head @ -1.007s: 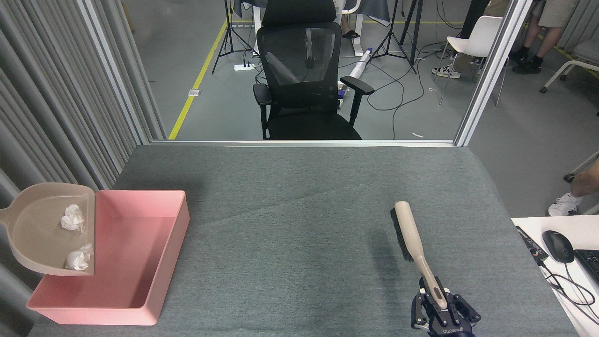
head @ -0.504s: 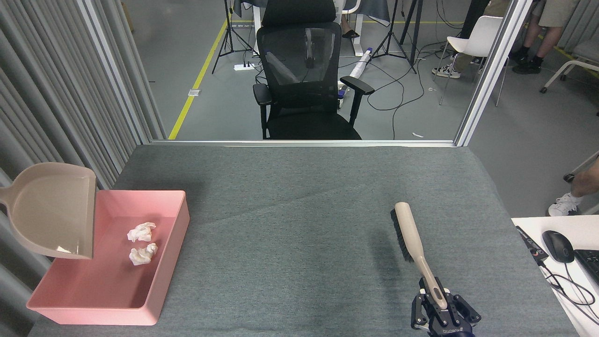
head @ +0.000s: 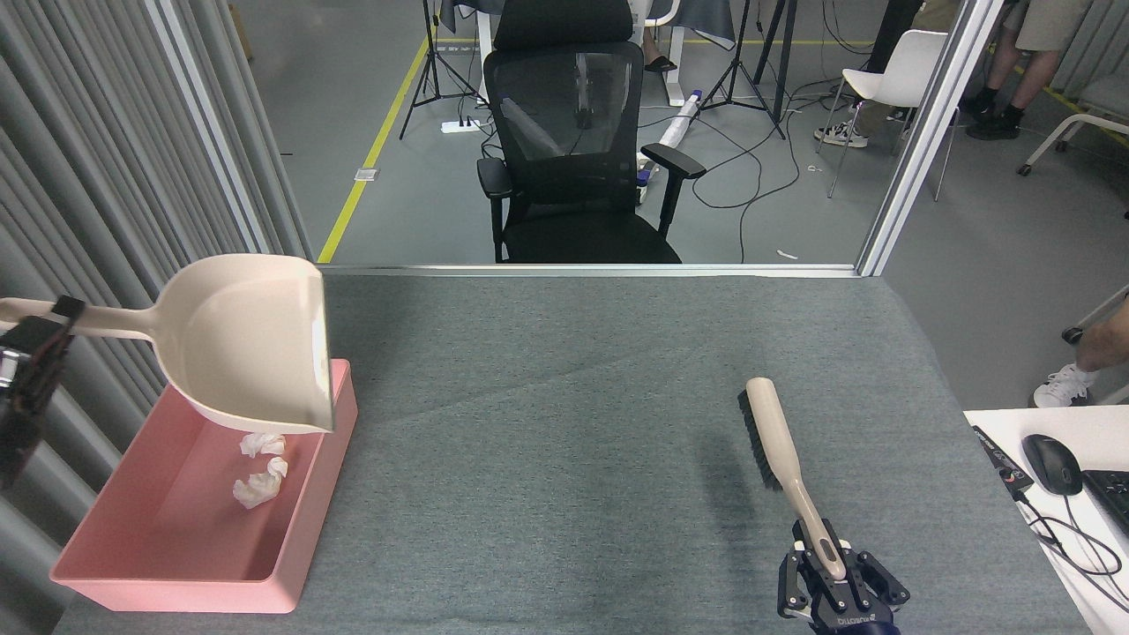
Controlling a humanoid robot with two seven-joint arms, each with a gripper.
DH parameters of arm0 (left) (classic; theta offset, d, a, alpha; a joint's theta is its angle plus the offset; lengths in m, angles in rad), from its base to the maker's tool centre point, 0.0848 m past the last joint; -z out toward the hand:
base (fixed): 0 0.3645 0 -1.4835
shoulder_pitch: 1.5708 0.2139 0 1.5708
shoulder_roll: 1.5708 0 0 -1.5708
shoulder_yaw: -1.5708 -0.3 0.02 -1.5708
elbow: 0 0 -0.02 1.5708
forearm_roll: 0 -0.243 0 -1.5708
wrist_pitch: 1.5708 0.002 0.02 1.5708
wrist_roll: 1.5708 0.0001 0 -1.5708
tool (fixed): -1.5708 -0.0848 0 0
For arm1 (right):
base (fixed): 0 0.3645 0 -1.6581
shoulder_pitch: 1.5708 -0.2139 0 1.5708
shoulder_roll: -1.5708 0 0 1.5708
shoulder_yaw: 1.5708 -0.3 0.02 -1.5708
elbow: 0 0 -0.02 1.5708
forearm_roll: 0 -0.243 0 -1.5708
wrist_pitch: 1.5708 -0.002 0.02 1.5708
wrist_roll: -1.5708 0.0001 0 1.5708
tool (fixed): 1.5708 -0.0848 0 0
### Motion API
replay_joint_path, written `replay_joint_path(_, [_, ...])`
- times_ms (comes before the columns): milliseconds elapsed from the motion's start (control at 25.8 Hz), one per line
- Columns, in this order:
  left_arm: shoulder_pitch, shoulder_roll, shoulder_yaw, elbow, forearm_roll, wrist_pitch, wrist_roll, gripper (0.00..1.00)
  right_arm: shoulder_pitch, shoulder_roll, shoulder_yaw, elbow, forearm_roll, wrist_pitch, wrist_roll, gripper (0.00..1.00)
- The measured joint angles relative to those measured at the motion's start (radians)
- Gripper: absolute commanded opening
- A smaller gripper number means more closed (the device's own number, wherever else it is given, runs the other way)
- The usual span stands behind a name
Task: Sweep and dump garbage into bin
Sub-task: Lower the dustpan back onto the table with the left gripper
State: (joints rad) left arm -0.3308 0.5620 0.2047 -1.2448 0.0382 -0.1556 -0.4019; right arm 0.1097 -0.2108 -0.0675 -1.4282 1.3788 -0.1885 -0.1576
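Since the garbage (head: 257,469) — two white lumps — lies inside the bin (head: 176,578), the dump looks done. The empty dustpan (head: 251,339) hangs above. The left gripper (head: 31,353) is half cut off; its jaws I cannot tell. The right gripper (head: 836,589) clamps the brush (head: 776,441).

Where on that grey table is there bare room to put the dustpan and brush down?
The widest free patch is the grey table between the pink bin and the brush, stretching to the far edge. It is crowded at left: the dustpan hangs over the bin, where two tissue wads lie.
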Motion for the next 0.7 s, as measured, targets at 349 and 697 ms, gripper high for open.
replay_joint_path(349, [0.073,-0.437,-0.095,-0.083,-0.209,0.027,0.012,0.06,0.001,0.001,0.000,-0.002,-0.001,-0.018,-0.002,0.00])
replay_joint_path(697, [0.073,-0.611,-0.142,0.093,-0.444,-0.043,0.040,0.08,0.005,0.003,0.000,-0.003,-0.001,-0.028,-0.002,0.00])
